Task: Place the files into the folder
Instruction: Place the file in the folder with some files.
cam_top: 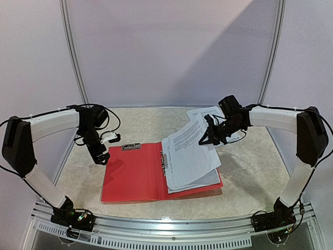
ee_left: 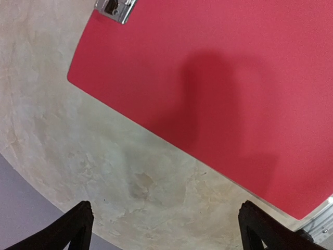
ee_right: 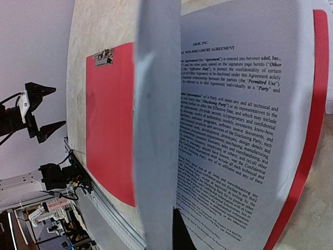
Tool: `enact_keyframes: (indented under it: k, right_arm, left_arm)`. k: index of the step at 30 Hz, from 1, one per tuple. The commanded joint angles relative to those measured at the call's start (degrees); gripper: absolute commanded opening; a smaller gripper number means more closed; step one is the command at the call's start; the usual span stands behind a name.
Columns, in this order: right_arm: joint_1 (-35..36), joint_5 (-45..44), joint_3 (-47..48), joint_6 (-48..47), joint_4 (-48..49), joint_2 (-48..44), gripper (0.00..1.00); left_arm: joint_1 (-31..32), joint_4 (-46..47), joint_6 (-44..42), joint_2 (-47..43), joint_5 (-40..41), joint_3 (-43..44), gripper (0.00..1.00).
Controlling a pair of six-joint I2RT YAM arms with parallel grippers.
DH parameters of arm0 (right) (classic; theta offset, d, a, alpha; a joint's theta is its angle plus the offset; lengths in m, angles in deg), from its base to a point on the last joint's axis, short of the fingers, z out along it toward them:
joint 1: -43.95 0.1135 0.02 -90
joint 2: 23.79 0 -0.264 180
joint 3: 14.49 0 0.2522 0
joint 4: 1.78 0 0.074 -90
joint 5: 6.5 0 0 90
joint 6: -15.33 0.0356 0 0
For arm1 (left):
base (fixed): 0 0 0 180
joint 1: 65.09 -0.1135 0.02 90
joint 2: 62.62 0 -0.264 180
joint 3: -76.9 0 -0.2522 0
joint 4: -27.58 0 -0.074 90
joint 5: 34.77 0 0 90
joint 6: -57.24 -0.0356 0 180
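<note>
My left gripper [cam_top: 102,158] hangs, fingers spread wide, by the left edge of the open red folder [cam_top: 132,174]. My right gripper [cam_top: 208,136] pinches one sheet [cam_top: 182,138] tilted above the stack [cam_top: 192,169].

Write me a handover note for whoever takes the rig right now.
Left gripper: open, holding nothing, hovering by the folder's left edge.
Right gripper: shut on one sheet, held above the stack.
Folder lies open; stack rests on its right half, left half bare.
Done: most files in.
Left: lay the held sheet on the stack; a loose sheet lies on the table behind the folder.
</note>
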Motion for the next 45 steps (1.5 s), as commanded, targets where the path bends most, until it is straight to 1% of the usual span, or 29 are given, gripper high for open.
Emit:
enact_keyframes:
  k: [1,11,25,33,35,38,41,45]
  right_arm:
    - [-0.2,1.4,-2.7,2.5,5.2,1.8,0.0]
    - [0.0,3.1,-5.2,5.5,10.1,4.3,0.0]
    - [1.6,4.0,-6.6,7.7,13.1,5.2,0.0]
    - [1.9,3.7,-6.3,7.6,12.0,4.8,0.0]
    - [1.8,3.3,-6.2,7.4,11.4,4.4,0.09]
    - [1.8,1.3,-5.5,6.6,8.8,3.2,0.29]
    - [1.8,0.1,-5.0,6.1,7.3,1.5,0.43]
    - [2.0,-2.9,-2.4,4.4,1.5,-0.4,0.55]
  left_arm:
    - [-0.5,4.4,1.5,2.3,-0.1,-1.8,0.99]
    - [-0.5,6.2,3.0,6.8,-3.1,-3.7,0.96]
    - [-0.5,5.8,2.8,6.9,-3.7,-2.7,0.96]
    - [-0.5,5.6,2.6,6.8,-3.8,-2.5,0.96]
    - [-0.5,5.6,2.5,6.7,-3.8,-2.3,0.96]
    - [-0.5,5.4,2.4,6.7,-3.6,-2.0,0.96]
    - [-0.5,5.2,2.3,6.6,-3.8,-1.7,0.96]
    - [-0.5,5.0,2.2,6.6,-3.8,-1.6,0.96]
